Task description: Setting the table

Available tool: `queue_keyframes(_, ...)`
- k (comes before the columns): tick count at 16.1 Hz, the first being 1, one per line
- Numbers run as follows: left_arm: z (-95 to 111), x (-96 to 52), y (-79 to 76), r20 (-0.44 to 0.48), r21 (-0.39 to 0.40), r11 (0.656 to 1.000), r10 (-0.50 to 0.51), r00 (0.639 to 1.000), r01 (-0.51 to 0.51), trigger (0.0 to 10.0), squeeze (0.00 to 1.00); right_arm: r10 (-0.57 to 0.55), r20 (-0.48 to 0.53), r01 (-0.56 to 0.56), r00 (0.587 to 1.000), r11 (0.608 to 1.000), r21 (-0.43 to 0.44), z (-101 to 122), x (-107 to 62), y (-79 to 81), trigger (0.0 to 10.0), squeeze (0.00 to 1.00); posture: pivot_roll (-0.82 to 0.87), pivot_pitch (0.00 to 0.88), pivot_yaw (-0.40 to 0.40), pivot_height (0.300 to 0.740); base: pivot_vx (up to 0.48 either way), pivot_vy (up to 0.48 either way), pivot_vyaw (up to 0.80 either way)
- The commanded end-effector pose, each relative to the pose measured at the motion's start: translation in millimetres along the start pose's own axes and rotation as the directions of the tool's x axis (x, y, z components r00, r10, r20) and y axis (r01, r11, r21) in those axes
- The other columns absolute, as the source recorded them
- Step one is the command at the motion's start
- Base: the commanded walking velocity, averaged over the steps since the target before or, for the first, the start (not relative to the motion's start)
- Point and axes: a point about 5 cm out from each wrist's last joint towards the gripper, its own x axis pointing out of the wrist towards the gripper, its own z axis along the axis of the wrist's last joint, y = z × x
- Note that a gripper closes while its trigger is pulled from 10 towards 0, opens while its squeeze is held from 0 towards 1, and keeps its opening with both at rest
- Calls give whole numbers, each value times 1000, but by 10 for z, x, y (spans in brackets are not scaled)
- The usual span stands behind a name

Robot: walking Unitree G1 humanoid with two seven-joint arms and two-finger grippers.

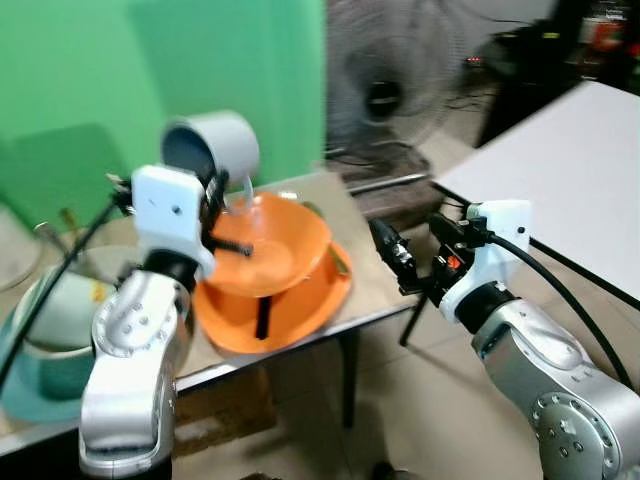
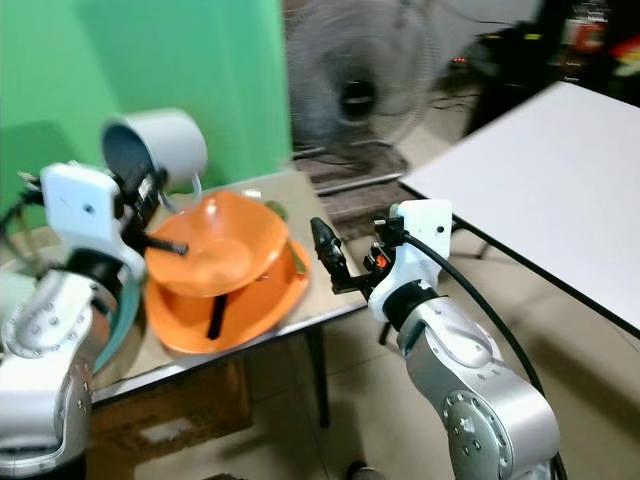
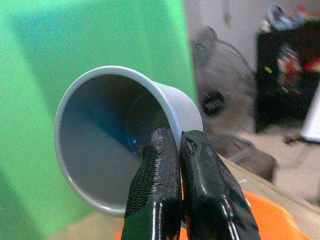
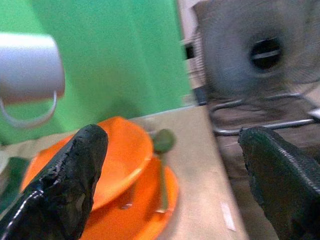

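Observation:
My left gripper (image 3: 180, 145) is shut on the rim of a grey mug (image 1: 212, 148), one finger inside and one outside. The mug is lifted and tipped on its side, its handle hanging above an orange bowl (image 1: 275, 250). That bowl rests tilted in an orange plate (image 1: 315, 305) on a small tan table (image 1: 375, 275). A green spoon (image 4: 162, 142) lies on the plate's far side, and a black utensil (image 1: 263, 315) sticks out under the bowl. Off the table's right edge, my right gripper (image 1: 395, 255) stands open, pointing at the plate with nothing between its fingers.
A teal bowl (image 1: 45, 350) with light dishes in it sits at the table's left end. A green backdrop (image 1: 90, 80) stands behind. A floor fan (image 1: 385, 95) is beyond the table, and a white table (image 1: 570, 170) stands to the right across a strip of floor.

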Motion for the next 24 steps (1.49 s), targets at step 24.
queue_keyframes(24,-119,-363,210,-94,23,991,132,987,-130,10000,0,-111,13,112,994,990,-82,-234,20,-298,10000,0,-41,0,5,740,11,0,-697)
